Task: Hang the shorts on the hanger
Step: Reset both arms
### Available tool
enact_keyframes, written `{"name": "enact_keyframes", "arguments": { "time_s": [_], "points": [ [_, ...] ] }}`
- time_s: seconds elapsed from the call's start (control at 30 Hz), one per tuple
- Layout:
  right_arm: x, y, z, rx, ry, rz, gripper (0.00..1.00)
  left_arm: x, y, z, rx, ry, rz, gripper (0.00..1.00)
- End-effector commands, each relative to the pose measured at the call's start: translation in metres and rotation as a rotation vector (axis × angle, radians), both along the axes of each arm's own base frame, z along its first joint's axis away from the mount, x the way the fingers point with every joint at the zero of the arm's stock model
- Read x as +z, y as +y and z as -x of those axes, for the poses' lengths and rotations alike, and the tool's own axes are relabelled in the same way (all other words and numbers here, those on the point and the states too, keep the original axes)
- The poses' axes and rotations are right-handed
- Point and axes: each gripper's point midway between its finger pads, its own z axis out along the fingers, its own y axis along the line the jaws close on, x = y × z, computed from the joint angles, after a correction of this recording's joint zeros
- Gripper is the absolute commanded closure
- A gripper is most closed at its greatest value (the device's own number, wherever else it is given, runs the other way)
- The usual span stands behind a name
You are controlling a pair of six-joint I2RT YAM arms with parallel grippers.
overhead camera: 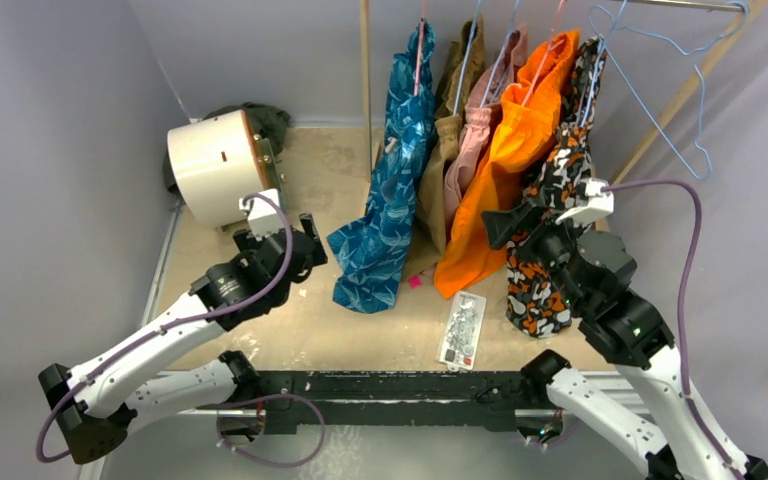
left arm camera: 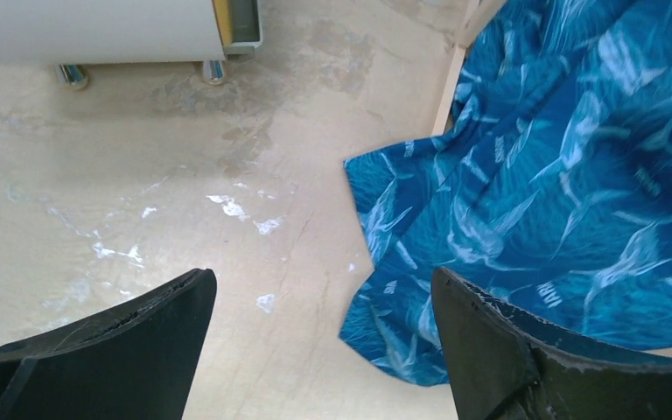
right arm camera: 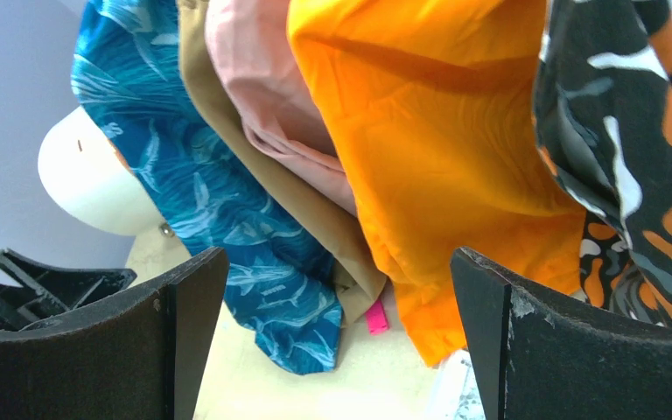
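Note:
The blue-and-teal shorts point(overhead camera: 390, 200) hang from the thin pink-red hanger point(overhead camera: 421, 50) at the left end of the rail. Their lower end rests crumpled on the table. My left gripper point(overhead camera: 312, 245) is open just left of that lower end and holds nothing. In the left wrist view the shorts point(left arm camera: 560, 175) fill the right side, with the gripper point(left arm camera: 322, 278) over bare table beside the hem. My right gripper point(overhead camera: 500, 228) is open in front of the hanging clothes, apart from them. In the right wrist view the gripper point(right arm camera: 337, 258) is empty, with the shorts point(right arm camera: 184, 175) at the left.
Brown shorts point(overhead camera: 445, 150), a pink garment point(overhead camera: 480, 120), orange shorts point(overhead camera: 515, 150) and a black-and-orange patterned garment point(overhead camera: 560, 200) hang to the right. Light blue wire hangers point(overhead camera: 680, 90) hang empty. A white drum point(overhead camera: 210, 165) stands at the back left. A clear packet point(overhead camera: 463, 328) lies near the front edge.

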Motion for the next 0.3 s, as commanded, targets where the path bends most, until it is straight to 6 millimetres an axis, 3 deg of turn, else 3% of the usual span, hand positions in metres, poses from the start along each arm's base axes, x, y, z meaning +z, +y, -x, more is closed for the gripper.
{"name": "enact_keyframes", "arguments": {
  "time_s": [0.0,0.27],
  "points": [
    [0.006,-0.010,-0.006,-0.066,-0.070,-0.025,0.01,0.009,-0.006,-0.004,-0.120,-0.026,-0.102,0.07],
    [-0.023,-0.017,-0.007,-0.107,-0.031,0.003,0.01,0.018,0.001,-0.001,-0.138,-0.094,-0.097,0.08]
  ]
}}
